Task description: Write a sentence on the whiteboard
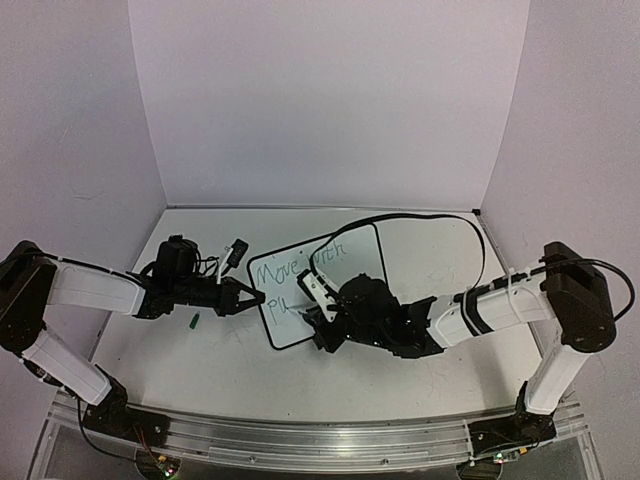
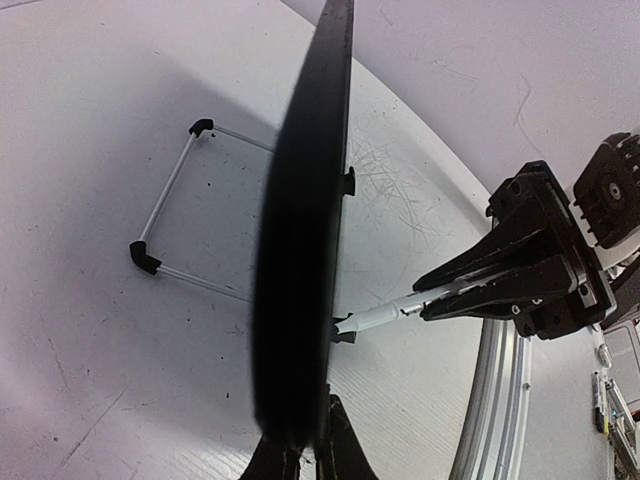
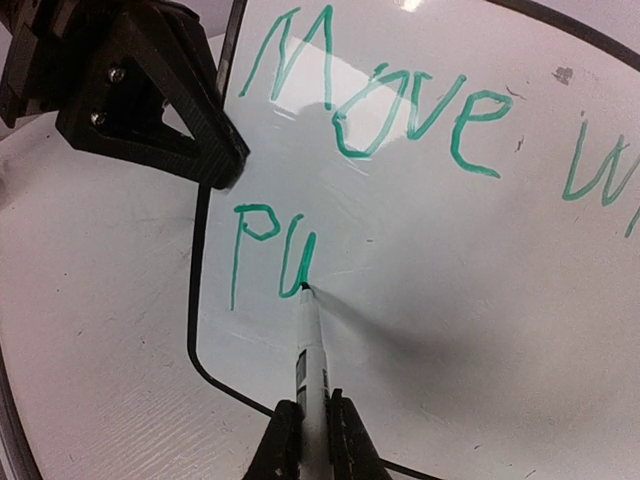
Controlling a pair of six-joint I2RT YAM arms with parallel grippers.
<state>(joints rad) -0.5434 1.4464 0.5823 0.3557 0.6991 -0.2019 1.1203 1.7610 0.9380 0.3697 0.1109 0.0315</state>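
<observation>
My left arm [image 1: 95, 290] reaches in from the left side of the table [image 1: 200, 370], and a small green piece [image 1: 193, 321] lies on the tabletop just in front of its wrist. My left gripper [image 1: 255, 297] is pressed together on the left edge of the whiteboard [image 1: 352, 250], its fingers pinching the thin black frame. In my left wrist view that frame runs edge-on up the middle, with my fingertips [image 2: 285, 462] clamped on it at the bottom. There, a white wire bracket [image 2: 165, 215] with black corner pieces shows on the side of the board away from the marker; I cannot tell whether it is joined to the board. The whiteboard sits mid-table between my two arms, turned at an angle. On its face is green handwriting [image 3: 400, 110]: the top line reads "Move with", and the line below so far reads "Pu". The white marker [image 3: 312, 360] has its tip touching the board at the end of the "u". My right gripper [image 3: 312, 415] is closed on the marker's barrel, one finger on either side. My right arm [image 1: 500, 305] comes in from the right, its wrist low over the board's lower right part. A black cable [image 1: 440, 217] loops over the table beyond the board's right end.
</observation>
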